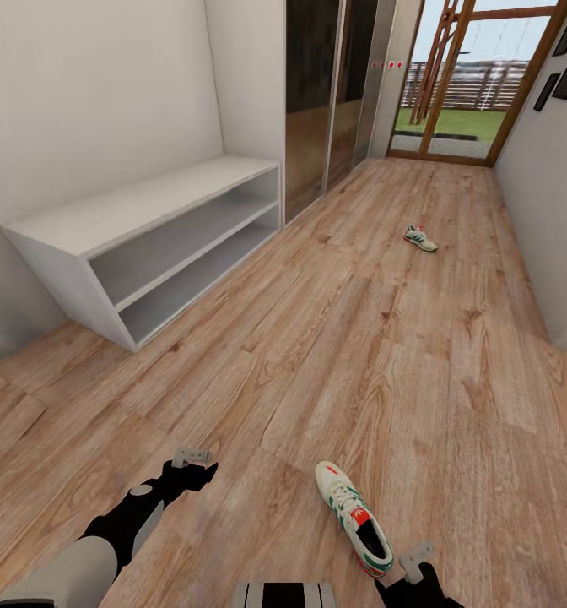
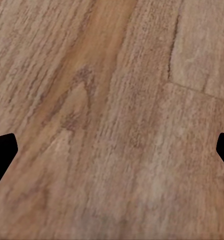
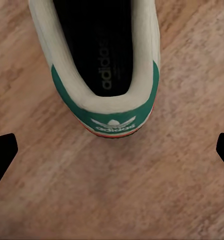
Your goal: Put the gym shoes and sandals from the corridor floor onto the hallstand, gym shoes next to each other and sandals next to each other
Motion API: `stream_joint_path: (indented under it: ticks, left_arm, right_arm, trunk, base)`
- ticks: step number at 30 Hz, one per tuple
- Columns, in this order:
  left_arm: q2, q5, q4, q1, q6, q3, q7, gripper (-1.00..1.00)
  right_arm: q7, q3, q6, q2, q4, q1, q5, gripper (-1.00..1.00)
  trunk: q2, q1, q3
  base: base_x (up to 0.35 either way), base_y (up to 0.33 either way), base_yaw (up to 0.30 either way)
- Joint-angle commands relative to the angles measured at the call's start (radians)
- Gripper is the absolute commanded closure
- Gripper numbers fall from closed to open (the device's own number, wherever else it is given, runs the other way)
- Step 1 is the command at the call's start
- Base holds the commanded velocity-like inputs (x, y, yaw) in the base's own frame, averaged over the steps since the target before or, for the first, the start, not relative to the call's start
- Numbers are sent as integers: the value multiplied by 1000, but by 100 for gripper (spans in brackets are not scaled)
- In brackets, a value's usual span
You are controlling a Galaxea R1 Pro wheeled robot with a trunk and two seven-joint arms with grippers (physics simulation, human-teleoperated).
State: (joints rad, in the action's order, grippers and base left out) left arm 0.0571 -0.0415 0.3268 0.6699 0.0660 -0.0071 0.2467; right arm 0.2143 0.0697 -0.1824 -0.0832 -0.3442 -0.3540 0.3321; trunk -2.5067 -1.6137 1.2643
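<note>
One gym shoe (image 1: 355, 517), cream-white with green stripes and a red tongue patch, lies on the corridor floor (image 1: 359, 355) close in front of me. In the right wrist view its green heel (image 3: 108, 107) sits just ahead of my right gripper (image 3: 112, 152), which hangs open above the planks behind the shoe without touching it. The other gym shoe (image 1: 419, 238) lies far down the corridor. My left gripper (image 2: 112, 152) is open over bare floor, left of the near shoe. The sandals are out of view.
The white two-shelf hallstand stands along the left wall. Dark sliding doors (image 1: 326, 93) follow it, and a glazed door (image 1: 465, 76) closes the far end. The right wall (image 1: 545, 211) bounds the corridor.
</note>
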Motion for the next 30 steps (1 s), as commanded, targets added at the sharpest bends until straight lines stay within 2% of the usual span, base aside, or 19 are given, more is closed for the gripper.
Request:
stream_joint_path:
  ticks: [1,30]
  left_arm:
    - [0,-4,-1,0,5,-1,2,-100]
    - [-8,-6,-1,0,5,-2,2,-100]
  right_arm:
    - [5,8,-4,1,0,0,6,-100]
    - [-1,11,-22,8,-50,0,2,-100]
  trunk:
    - [0,0,1]
    - [0,0,1]
  base:
    - [0,0,0]
    - [0,0,0]
